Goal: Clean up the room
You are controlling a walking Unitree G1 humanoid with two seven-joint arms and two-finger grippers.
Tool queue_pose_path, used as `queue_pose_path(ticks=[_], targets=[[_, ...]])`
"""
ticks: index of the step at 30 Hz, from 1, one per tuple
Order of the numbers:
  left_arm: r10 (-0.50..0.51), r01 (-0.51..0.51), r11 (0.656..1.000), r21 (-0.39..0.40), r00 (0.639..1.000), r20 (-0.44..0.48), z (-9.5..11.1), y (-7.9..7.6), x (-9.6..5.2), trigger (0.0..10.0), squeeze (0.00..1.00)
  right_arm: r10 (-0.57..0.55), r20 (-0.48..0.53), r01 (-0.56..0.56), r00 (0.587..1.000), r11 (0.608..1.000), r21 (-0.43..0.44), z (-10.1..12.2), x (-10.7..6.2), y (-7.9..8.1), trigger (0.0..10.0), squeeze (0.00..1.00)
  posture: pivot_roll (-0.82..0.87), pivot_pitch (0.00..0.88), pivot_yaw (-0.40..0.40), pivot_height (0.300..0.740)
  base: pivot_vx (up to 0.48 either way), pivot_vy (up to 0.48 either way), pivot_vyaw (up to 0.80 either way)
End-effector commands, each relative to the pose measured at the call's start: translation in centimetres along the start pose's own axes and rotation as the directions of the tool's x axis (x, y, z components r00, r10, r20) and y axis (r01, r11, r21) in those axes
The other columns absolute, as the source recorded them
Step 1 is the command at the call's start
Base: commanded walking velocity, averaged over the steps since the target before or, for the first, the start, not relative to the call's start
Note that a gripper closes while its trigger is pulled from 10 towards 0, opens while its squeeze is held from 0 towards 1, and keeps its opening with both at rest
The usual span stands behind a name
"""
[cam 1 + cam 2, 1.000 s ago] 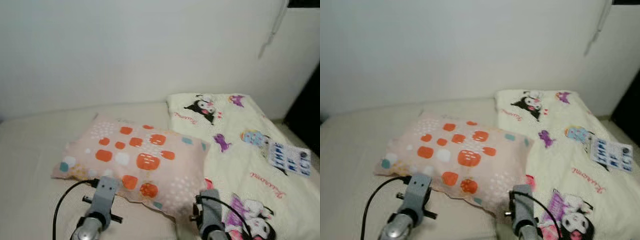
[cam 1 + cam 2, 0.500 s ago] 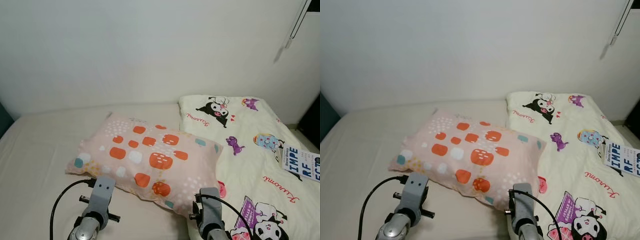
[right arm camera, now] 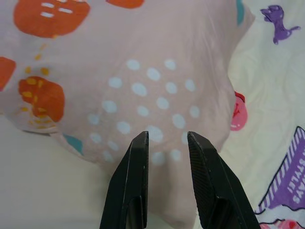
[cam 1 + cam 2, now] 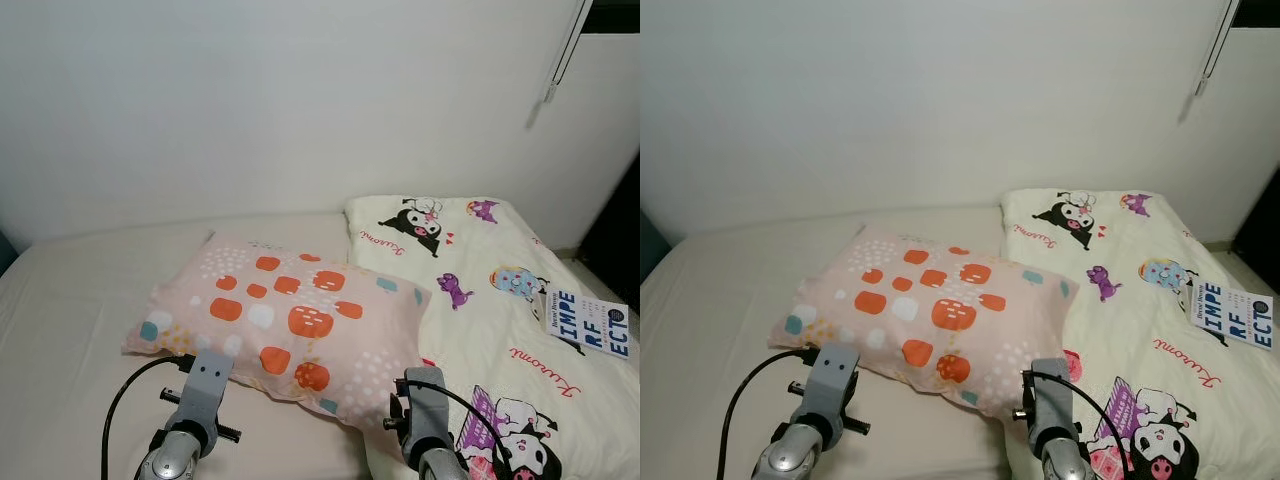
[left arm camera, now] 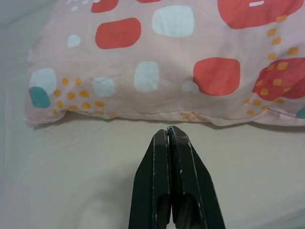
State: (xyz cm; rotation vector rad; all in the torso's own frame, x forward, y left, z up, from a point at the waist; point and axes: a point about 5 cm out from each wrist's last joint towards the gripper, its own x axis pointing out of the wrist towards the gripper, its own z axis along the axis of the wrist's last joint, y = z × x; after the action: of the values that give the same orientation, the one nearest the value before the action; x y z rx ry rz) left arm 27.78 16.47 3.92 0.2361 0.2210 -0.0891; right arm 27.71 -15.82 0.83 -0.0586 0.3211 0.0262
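Observation:
A pink pillow (image 4: 285,318) with orange, white and teal patches lies askew in the middle of the beige bed (image 4: 70,300). Its right corner rests against a cream blanket (image 4: 490,300) printed with cartoon figures. My left gripper (image 5: 167,130) is shut and empty, over the bare sheet just short of the pillow's (image 5: 157,71) near edge. My right gripper (image 3: 167,136) is open above the pillow's (image 3: 143,86) white-dotted near right corner, with nothing between its fingers. Both wrists, left (image 4: 207,385) and right (image 4: 425,402), sit low in the eye views.
A white and blue booklet (image 4: 588,325) lies on the blanket near the bed's right side. A white wall (image 4: 300,100) stands behind the bed. A cord (image 4: 553,70) hangs at the upper right, beside a dark opening (image 4: 615,210).
The camera has swung, so the whole picture has shifted and sharpened. The pillow, blanket, booklet and both arms keep their places.

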Motion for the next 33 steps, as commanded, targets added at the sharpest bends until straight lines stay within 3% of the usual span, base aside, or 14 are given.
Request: queue_pose_path(ticks=[1, 12, 33], targets=[[0.003, -0.003, 1.0, -0.006, 1.0, -0.023, -0.6, -0.2, -0.1, 10.0, 0.0, -0.002, -0.017, 0.003, 1.0, 1.0, 0.027, -0.4, -0.1, 0.0, 10.0, 0.0, 0.04, 0.114, -0.01, 0.74, 0.0, 0.0, 0.0], [-0.002, 0.002, 1.0, -0.024, 1.0, -0.005, 0.1, -0.7, 0.3, 10.0, 0.0, -0.014, -0.001, 0.014, 1.0, 0.999, 0.031, -0.2, -0.2, -0.2, 10.0, 0.0, 0.03, 0.126, -0.005, 0.701, 0.0, 0.0, 0.0], [0.008, -0.008, 1.0, -0.026, 1.0, 0.009, 0.4, 0.1, 0.2, 10.0, 0.0, -0.006, 0.032, 0.004, 0.999, 0.998, 0.062, 0.5, -0.1, 0.3, 10.0, 0.0, 0.05, 0.138, 0.006, 0.631, 0.0, 0.0, 0.0]])
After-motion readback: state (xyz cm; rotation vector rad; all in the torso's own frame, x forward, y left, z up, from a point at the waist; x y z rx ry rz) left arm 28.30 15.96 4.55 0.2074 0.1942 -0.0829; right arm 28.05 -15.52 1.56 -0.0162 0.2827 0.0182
